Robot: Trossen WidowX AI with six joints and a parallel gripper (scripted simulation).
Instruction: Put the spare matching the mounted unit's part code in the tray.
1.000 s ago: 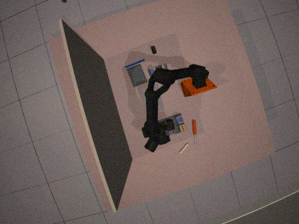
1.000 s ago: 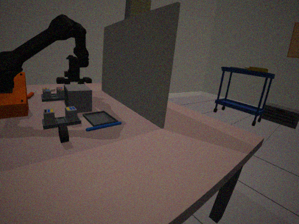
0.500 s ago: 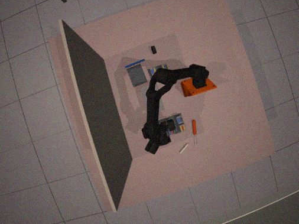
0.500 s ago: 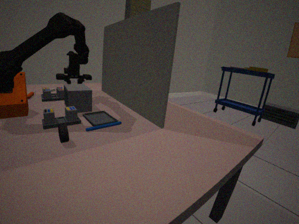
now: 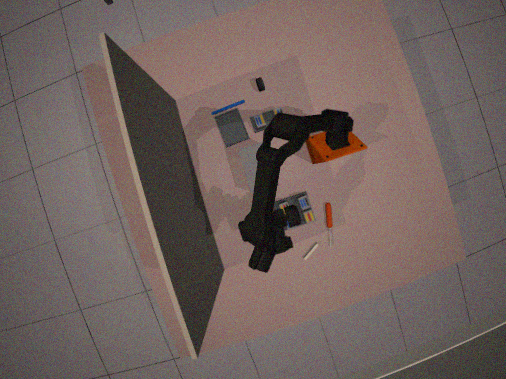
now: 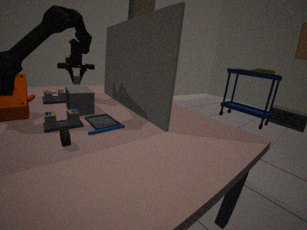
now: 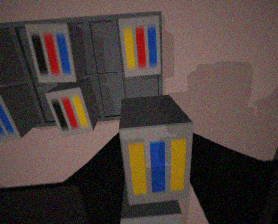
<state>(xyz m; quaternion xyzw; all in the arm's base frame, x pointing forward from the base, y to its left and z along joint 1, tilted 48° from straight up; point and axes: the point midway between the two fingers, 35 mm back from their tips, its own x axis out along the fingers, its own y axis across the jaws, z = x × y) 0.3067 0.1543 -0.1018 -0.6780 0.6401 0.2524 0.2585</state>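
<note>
My gripper (image 6: 77, 78) (image 7: 149, 135) points down, shut on a grey spare (image 6: 77, 81) (image 7: 157, 167) with a yellow, blue, yellow code. In the exterior view it hangs in the air, above the level of the grey box's top. The far rack (image 7: 105, 57) holds spares coded black-red-blue (image 7: 50, 53), yellow-red-blue (image 7: 140, 47) and black-red-yellow (image 7: 70, 111); another is partly in view. The flat dark tray (image 5: 231, 128) (image 6: 102, 121) shows nothing in it. I cannot make out which unit is the mounted one, and no back code can be read.
A big grey box (image 6: 80, 102) stands between the tray and the far rack. A nearer rack (image 6: 62, 124) bears two striped blocks. A blue bar (image 5: 228, 107) (image 6: 106, 130) lies beside the tray. A tall panel (image 5: 165, 173) (image 6: 142, 62), a black roller (image 5: 260, 84) (image 6: 65, 137) and a screwdriver (image 5: 328, 215) are around.
</note>
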